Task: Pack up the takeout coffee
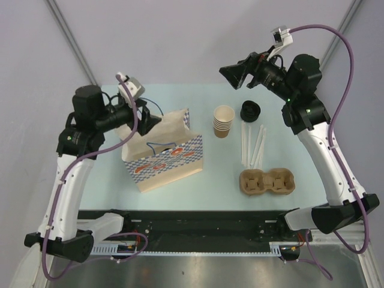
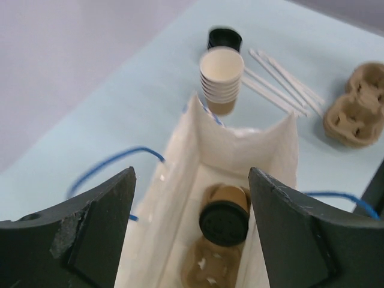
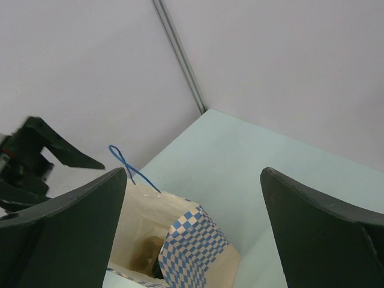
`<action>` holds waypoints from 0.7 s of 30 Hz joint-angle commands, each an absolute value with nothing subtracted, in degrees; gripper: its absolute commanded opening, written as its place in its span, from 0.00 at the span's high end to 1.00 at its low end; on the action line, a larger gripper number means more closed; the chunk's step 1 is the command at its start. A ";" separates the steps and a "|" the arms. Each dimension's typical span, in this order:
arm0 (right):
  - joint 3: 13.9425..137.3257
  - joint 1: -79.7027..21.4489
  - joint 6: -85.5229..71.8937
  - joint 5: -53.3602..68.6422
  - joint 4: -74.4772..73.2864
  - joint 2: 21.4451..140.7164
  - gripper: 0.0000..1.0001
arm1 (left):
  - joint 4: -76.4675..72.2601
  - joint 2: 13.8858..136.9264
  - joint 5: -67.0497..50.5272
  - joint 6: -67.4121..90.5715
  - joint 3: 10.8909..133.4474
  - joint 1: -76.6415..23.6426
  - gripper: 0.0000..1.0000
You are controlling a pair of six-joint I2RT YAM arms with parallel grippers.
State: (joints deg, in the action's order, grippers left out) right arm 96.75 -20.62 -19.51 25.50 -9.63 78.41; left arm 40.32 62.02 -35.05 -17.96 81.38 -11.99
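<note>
Lidded coffee cup [image 2: 225, 219] sits in the paper bag [image 2: 180, 204]; left gripper [image 2: 191, 173] and right gripper [image 3: 192, 171] jaws spread, empty. I'd lift straight up, missing the handles [image 2: 114, 159].

Paper bag [image 2: 240, 150] mouth open from above; inside, takeout coffee [image 2: 225, 219] and pulp carrier [image 2: 210, 267] fill the narrow floor.

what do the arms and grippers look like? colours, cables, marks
White shells and black joints on left arm and right arm, a purple cable along each. The right arm shows green lights. Broad black wedge fingers on left gripper and right gripper; one left finger has a grey scuff.
</note>
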 commanded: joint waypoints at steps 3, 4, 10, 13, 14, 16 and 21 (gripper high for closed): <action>98.87 -17.59 -17.76 24.17 -9.23 78.49 0.00 | 45.43 67.76 -31.73 -14.85 96.49 -9.23 0.14; 99.14 -17.06 -17.32 23.91 -9.49 78.66 0.00 | 45.61 68.63 -31.38 -13.98 99.38 -8.53 0.13; 101.95 -12.93 -12.58 21.89 -17.21 79.28 0.00 | 50.01 79.53 -34.97 -3.02 117.39 4.55 0.01; 101.78 -9.86 -10.02 21.97 -22.92 79.36 0.00 | 48.25 81.20 -37.00 -1.50 116.90 12.20 0.00; 101.78 -7.23 -9.93 22.41 -24.51 79.63 0.00 | 48.95 81.91 -37.18 -1.49 116.89 14.74 0.01; 102.21 -4.15 -8.27 24.60 -29.69 80.94 0.00 | 50.53 84.27 -36.22 -1.49 116.81 16.51 0.01; 102.57 4.21 -0.10 25.84 -40.05 84.02 0.01 | 55.36 88.24 -30.16 -4.04 115.84 17.93 0.00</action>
